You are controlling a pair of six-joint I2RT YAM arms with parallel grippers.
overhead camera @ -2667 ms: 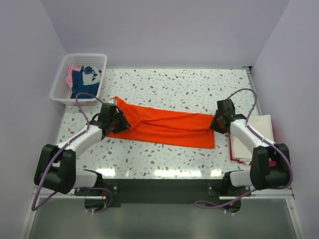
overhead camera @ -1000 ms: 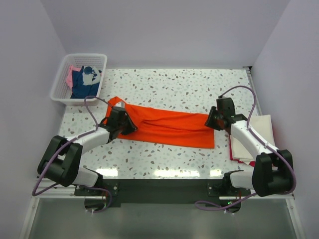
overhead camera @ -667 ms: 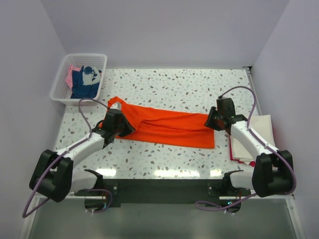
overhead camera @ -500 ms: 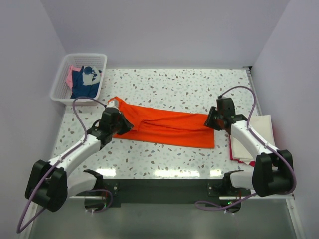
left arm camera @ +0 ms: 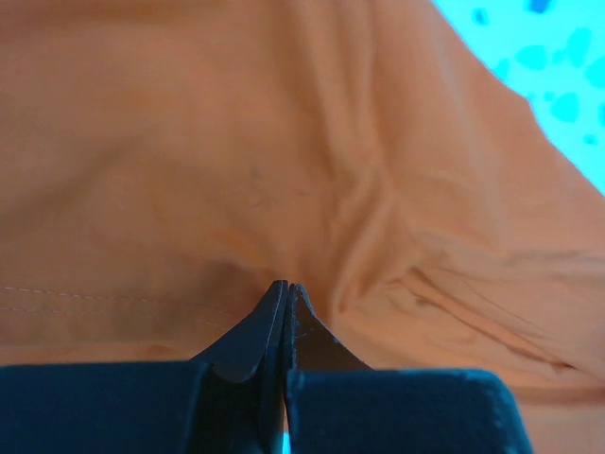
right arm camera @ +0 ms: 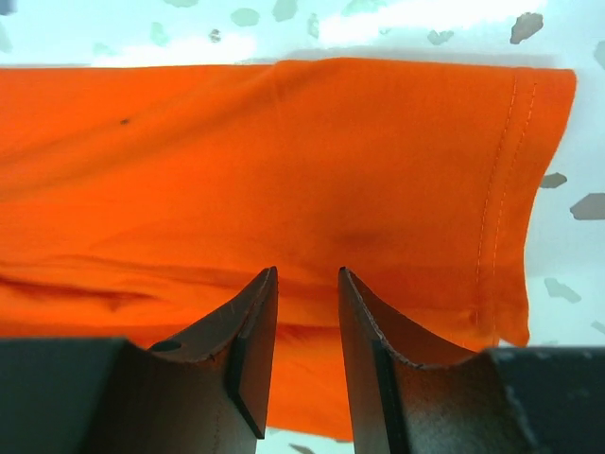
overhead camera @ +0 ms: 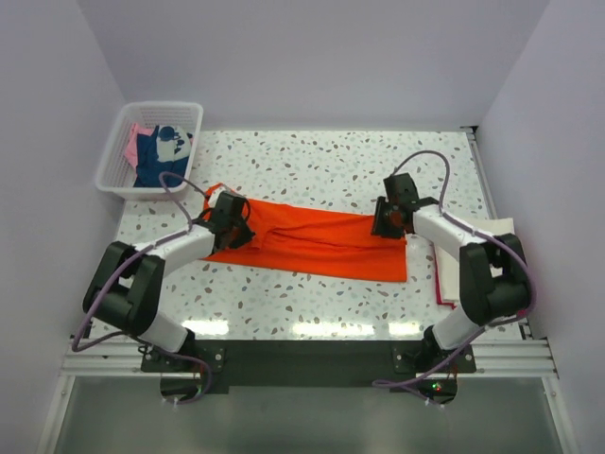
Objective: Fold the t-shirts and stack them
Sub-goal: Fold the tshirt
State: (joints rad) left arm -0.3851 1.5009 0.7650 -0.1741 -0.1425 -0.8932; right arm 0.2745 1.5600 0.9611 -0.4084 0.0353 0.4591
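Observation:
The bright orange t-shirt (overhead camera: 317,241) lies spread as a long band across the middle of the table. My left gripper (overhead camera: 238,232) sits on its left end. In the left wrist view the left gripper (left arm camera: 286,286) is shut, and creases in the orange cloth (left arm camera: 312,142) run into its tips. My right gripper (overhead camera: 386,219) hovers over the shirt's right end. In the right wrist view the right gripper (right arm camera: 307,274) is open, with orange cloth (right arm camera: 284,161) showing below the gap and the stitched hem (right arm camera: 501,189) to its right.
A white mesh basket (overhead camera: 113,159) at the far left corner holds pink and navy shirts (overhead camera: 156,151). A folded cream shirt (overhead camera: 492,246) lies on a red one (overhead camera: 441,288) at the table's right edge. Walls enclose the table on three sides.
My left gripper has closed onto the shirt's left end, and its arm has swung about. My right gripper has moved left and farther back over the shirt's right end.

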